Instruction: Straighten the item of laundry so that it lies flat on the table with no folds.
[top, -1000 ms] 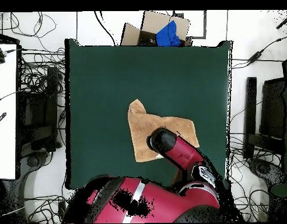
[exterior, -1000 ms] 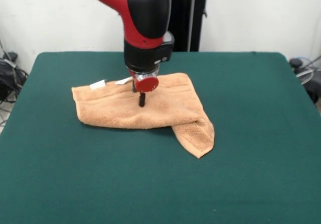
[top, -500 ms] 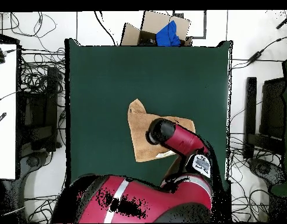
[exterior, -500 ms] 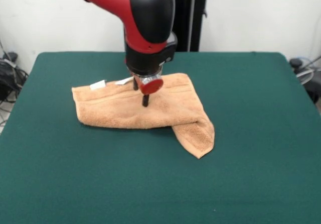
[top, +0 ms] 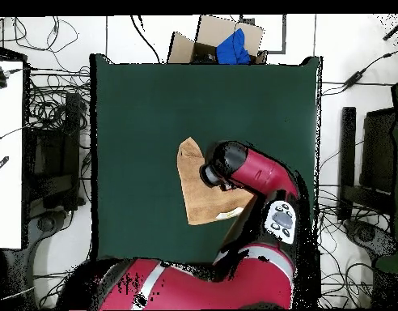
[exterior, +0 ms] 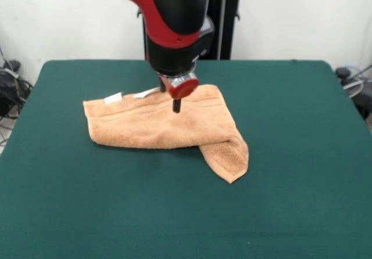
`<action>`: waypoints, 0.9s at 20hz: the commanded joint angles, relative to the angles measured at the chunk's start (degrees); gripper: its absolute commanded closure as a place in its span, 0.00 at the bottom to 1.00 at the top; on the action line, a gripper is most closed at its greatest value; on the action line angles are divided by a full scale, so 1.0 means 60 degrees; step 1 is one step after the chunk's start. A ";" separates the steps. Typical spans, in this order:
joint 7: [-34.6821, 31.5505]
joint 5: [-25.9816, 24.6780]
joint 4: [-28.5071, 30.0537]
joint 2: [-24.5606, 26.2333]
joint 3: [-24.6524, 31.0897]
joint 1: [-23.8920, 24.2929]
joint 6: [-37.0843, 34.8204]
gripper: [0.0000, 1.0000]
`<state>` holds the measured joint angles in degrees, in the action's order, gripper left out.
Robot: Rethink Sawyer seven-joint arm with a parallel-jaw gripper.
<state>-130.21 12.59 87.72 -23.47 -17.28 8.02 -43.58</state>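
One folded towel (exterior: 163, 122), one table (exterior: 290, 172)

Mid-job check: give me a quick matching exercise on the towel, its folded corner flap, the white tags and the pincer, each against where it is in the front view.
Things:
1. towel
2. folded corner flap
3. white tags
4. pincer

Places (front view):
A. over the towel's far part, below the red arm's head
B. sticking out toward the camera at the towel's right end
C. on the green table, left of centre, not yet flat
D. at the towel's far edge, toward its left end

Pairs: 1-C, 2-B, 3-D, 4-A
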 commanded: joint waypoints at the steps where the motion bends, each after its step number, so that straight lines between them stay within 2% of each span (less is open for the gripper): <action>1: -0.0665 -0.0417 -0.1028 -0.0395 0.0267 -0.0211 -0.1169 0.00; 6: -0.0718 -0.0389 -0.1380 -0.0493 0.0351 -0.0122 -0.1626 0.00; 14: -0.0664 -0.0616 -0.3471 0.0478 0.0297 -0.0005 -0.1914 0.00; 18: -0.0646 -0.0485 -0.4534 0.1039 0.0455 0.0179 -0.2462 0.00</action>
<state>-130.21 12.19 69.53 -23.58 -17.53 7.88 -51.23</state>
